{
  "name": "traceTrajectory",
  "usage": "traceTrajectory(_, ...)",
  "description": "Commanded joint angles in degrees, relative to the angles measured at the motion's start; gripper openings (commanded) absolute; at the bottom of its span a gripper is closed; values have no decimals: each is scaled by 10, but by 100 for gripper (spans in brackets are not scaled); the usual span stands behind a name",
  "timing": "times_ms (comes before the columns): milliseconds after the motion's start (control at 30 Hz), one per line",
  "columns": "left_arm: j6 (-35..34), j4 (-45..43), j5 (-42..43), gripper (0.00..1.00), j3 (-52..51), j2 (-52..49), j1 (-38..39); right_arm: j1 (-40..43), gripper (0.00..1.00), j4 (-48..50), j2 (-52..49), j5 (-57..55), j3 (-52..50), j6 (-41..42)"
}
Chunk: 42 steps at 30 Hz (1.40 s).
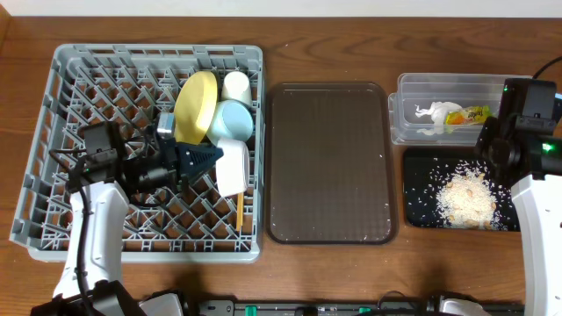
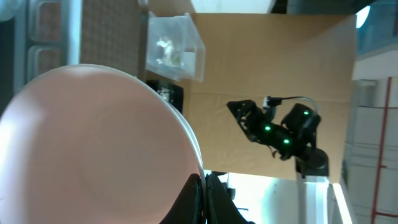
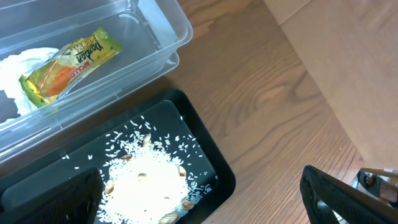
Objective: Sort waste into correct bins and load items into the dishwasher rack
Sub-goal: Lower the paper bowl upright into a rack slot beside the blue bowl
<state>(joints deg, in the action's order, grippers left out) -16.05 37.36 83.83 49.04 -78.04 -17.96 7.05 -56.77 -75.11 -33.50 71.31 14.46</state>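
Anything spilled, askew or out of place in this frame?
Nothing spilled outside the bins. The crumbs are scattered but all inside the black tray; napkin and wrapper sit in the clear tub. Only oddity: the chopsticks seem to lie flat across the rack lattice beside the white bowl.

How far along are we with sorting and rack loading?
Sorting looks done: crumpled white napkin and yellow-green snack wrapper lie in the clear plastic tub, pale crumbs on the black tray. In the grey dishwasher rack: yellow round plate, small white cup, light blue bowl, wooden chopsticks. In hand: the left end effector is shut on the white bowl at the rack. Left: probably just releasing it.
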Motion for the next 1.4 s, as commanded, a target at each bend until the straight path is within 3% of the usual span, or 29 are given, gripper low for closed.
traceTrajectory(0,8,0,41,6,-4,-4,-7,6,99,0,7,-14,2,1)
traceTrajectory(600,10,-20,14,6,-54,-5,-7,6,99,0,7,-14,2,1)
traceTrajectory(1367,10,-32,48,6,-56,-6,-7,6,99,0,7,-14,2,1)
